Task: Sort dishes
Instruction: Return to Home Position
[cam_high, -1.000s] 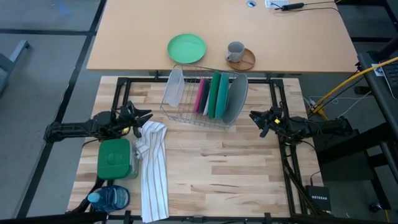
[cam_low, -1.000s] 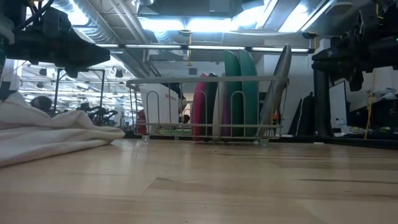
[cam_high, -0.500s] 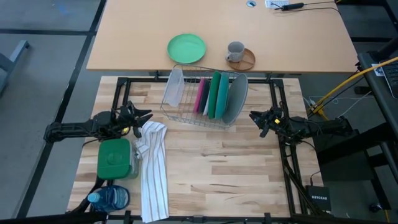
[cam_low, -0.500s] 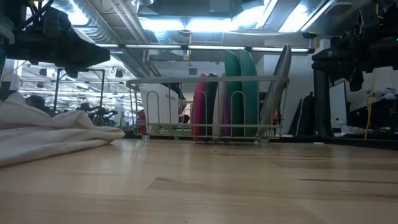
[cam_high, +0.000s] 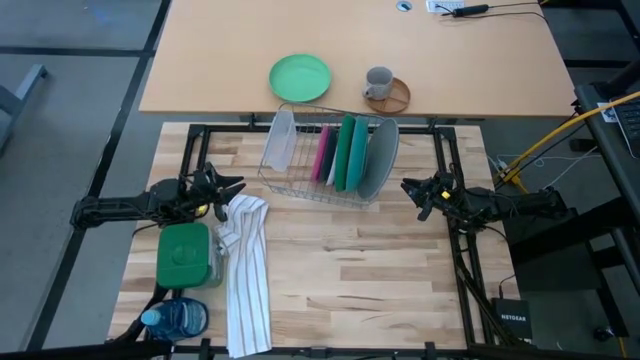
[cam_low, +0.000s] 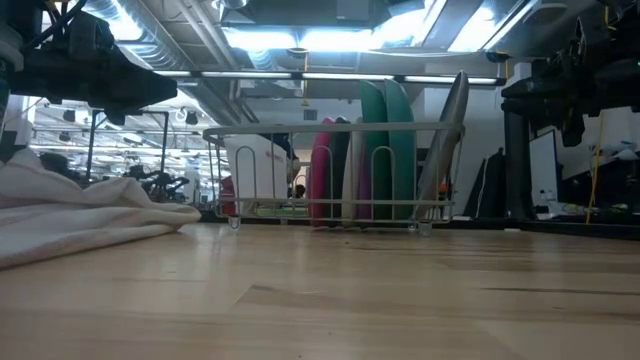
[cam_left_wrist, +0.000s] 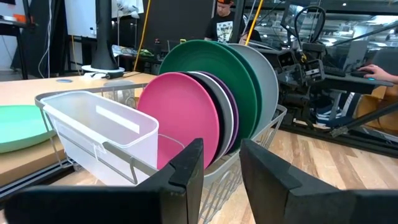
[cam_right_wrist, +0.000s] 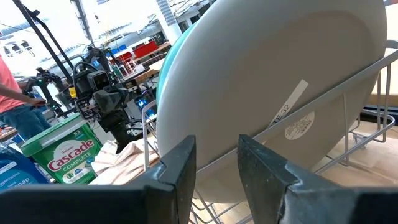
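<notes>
Standing on edge in the wire dish rack (cam_high: 300, 192) at 12 o'clock on the wooden table (cam_high: 350, 270): plates (cam_high: 350, 155), pink toward 9 o'clock, light grey toward 3 o'clock. At 9 o'clock, left gripper (cam_high: 228, 186), fingers slightly parted, gripping nothing. At 3 o'clock, right gripper (cam_high: 410, 192), likewise parted and empty.

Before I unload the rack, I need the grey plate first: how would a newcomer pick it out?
Find the wire rack at the far edge of the wooden table, where plates stand on edge in a row. The grey plate is the end one on the side of the right arm, next to a teal plate. It alone is pale grey, and it leans outward.
</notes>
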